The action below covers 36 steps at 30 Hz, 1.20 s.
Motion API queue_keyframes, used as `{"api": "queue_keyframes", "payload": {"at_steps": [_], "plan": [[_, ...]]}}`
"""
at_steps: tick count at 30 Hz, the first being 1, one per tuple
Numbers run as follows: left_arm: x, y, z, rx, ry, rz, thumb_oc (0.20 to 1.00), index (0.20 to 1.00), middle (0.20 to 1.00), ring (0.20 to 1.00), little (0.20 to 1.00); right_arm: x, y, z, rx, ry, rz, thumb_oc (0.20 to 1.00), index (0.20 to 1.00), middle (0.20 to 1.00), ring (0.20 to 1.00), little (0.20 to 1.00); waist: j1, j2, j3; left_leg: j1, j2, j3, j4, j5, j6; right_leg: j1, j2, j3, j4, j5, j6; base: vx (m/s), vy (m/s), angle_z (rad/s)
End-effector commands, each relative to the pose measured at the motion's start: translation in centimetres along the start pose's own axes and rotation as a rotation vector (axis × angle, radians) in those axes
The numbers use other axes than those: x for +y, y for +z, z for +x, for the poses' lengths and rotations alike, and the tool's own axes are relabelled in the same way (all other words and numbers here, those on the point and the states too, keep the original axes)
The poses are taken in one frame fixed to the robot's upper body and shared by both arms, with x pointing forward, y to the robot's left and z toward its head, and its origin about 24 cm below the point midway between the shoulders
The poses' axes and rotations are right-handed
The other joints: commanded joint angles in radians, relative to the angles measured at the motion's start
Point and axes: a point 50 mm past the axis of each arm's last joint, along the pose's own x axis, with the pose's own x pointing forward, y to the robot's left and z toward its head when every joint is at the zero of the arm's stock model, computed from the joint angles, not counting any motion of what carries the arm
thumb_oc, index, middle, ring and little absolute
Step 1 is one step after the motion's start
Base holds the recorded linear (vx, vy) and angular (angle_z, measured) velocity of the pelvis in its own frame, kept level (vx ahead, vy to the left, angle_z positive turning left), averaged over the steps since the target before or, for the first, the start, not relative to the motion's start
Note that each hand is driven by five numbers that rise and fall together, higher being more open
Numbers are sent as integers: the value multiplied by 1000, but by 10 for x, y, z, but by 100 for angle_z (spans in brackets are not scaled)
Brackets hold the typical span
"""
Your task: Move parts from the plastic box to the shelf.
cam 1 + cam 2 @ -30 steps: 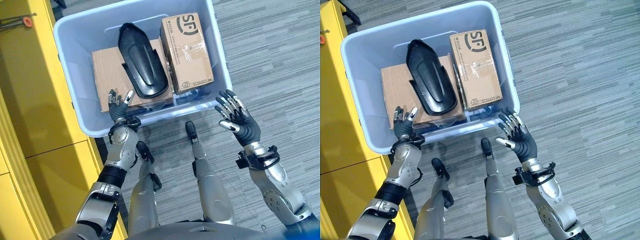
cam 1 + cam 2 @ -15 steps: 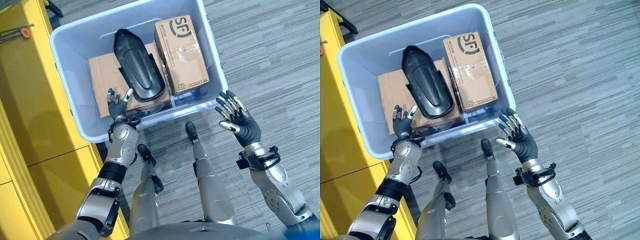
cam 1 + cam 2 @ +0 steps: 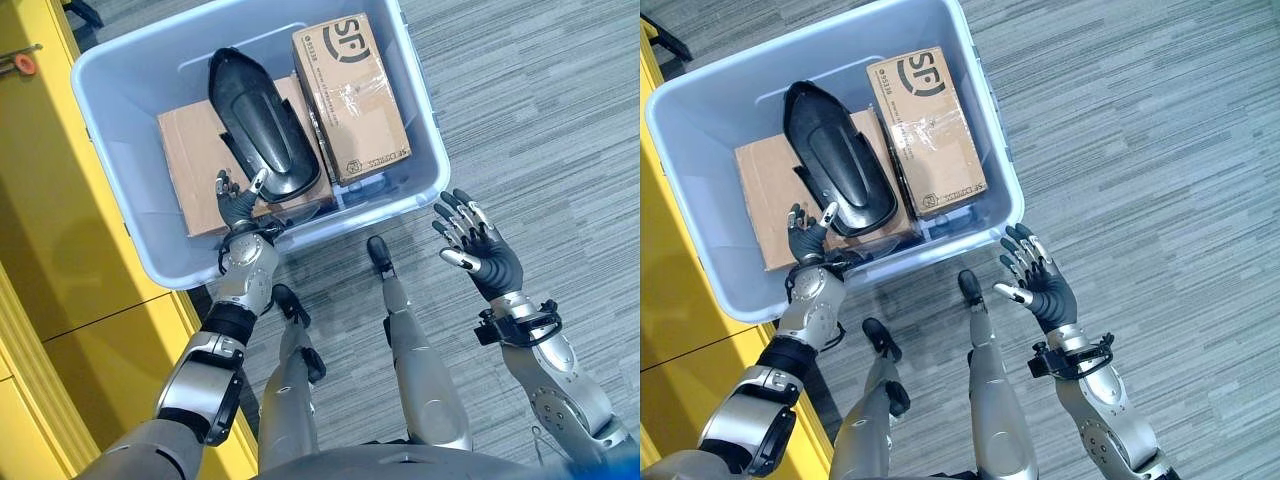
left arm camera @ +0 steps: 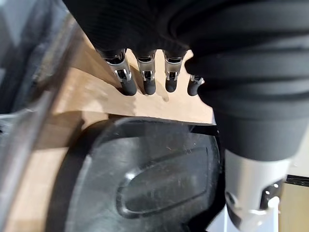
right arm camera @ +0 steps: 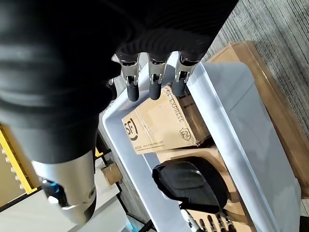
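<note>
A pale blue plastic box (image 3: 111, 227) stands on the floor before me. Inside lie a flat brown cardboard piece (image 3: 185, 160), a long black moulded part (image 3: 262, 125) on top of it, and a taped cardboard carton (image 3: 348, 95) on the right side. My left hand (image 3: 237, 204) is open over the box's near rim, fingers straight, just beside the black part's (image 4: 145, 183) near end. My right hand (image 3: 478, 248) hovers open outside the box, right of its near right corner, palm turned toward the box. The carton (image 5: 161, 121) shows past the right hand's fingers (image 5: 154, 87).
A yellow shelf unit (image 3: 60, 290) runs along the left, close against the box. A small red-tipped tool (image 3: 22, 62) lies on its top. Grey striped carpet (image 3: 540, 130) stretches to the right and behind the box.
The whole picture has shifted, so the camera moved. My left hand has reached a little further over the near rim toward the black part. The right hand keeps its pose.
</note>
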Motion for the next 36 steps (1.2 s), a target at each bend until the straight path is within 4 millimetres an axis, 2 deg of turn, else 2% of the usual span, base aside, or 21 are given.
{"api": "queue_keyframes", "payload": {"at_steps": [1,8,11,13,14,21,25,30,31,32,33,36], "plan": [[8,25,19,-78,49,16,1000,1000,1000,1000,1000,-3,20,-6,-85,2,-1,1000,1000,1000,1000,1000,-9,-7,41,194,17,-105,10,-97,-46,1,-22,-76,171,-158,42,20,2,-5],[2,42,27,-141,59,88,1000,1000,1000,1000,1000,-5,18,-7,-84,-11,10,1000,1000,1000,1000,1000,-16,-1,55,179,15,-100,13,-96,-46,-42,-10,-63,199,-169,37,11,-2,-4],[4,50,37,-150,99,166,1000,1000,1000,1000,1000,-6,18,-9,-76,-1,12,1000,1000,1000,1000,1000,-25,10,61,179,12,-86,12,-99,-48,-65,-1,-52,213,-175,37,26,-6,-11],[3,50,37,-152,99,182,1000,1000,1000,1000,1000,-7,18,-9,-75,-1,11,1000,1000,1000,1000,1000,-26,11,63,178,12,-86,12,-99,-48,-67,0,-51,214,-175,36,16,-17,-9],[12,49,44,-126,143,229,1000,1000,1000,1000,1000,-7,19,-9,-74,3,10,1000,1000,1000,1000,1000,-29,15,69,176,13,-83,14,-98,-49,-78,4,-46,221,-176,37,26,-26,-17],[21,44,51,-77,187,340,1000,1000,1000,1000,1000,-6,23,-9,-80,31,7,1000,1000,1000,1000,1000,-39,29,85,168,8,-72,20,-105,-48,-109,12,-32,236,-179,37,10,-6,-4],[23,49,56,-66,195,367,1000,1000,1000,1000,1000,-7,25,-10,-84,34,5,1000,1000,1000,1000,1000,-43,37,90,163,5,-66,22,-108,-48,-120,13,-25,239,-181,37,9,-1,-4],[7,64,61,-102,156,448,1000,1000,1000,1000,1000,-9,26,-10,-91,43,1,1000,1000,1000,1000,1000,-53,49,101,157,0,-59,25,-112,-47,-139,16,-20,248,-183,39,13,-14,-7],[2,65,61,-107,141,447,711,711,711,711,711,-9,27,-10,-94,46,4,1000,1000,1000,1000,1000,-54,51,104,154,-2,-59,27,-115,-46,-145,17,-16,252,-184,39,0,0,0],[-1,65,61,-108,129,450,485,485,485,485,485,-9,27,-10,-96,46,4,1000,1000,1000,1000,1000,-55,52,105,153,-2,-58,27,-116,-46,-148,17,-15,253,-185,38,0,0,0],[-7,67,61,-116,112,456,200,200,200,200,200,-10,27,-11,-97,40,5,1000,1000,1000,1000,1000,-55,54,104,149,-5,-57,29,-119,-45,-153,19,-13,254,-184,38,0,0,0],[-12,65,60,-110,92,458,200,200,200,200,200,-12,25,-11,-95,29,7,1000,1000,1000,1000,1000,-58,54,104,148,-7,-57,30,-124,-44,-159,21,-11,256,-185,37,0,0,0]]}}
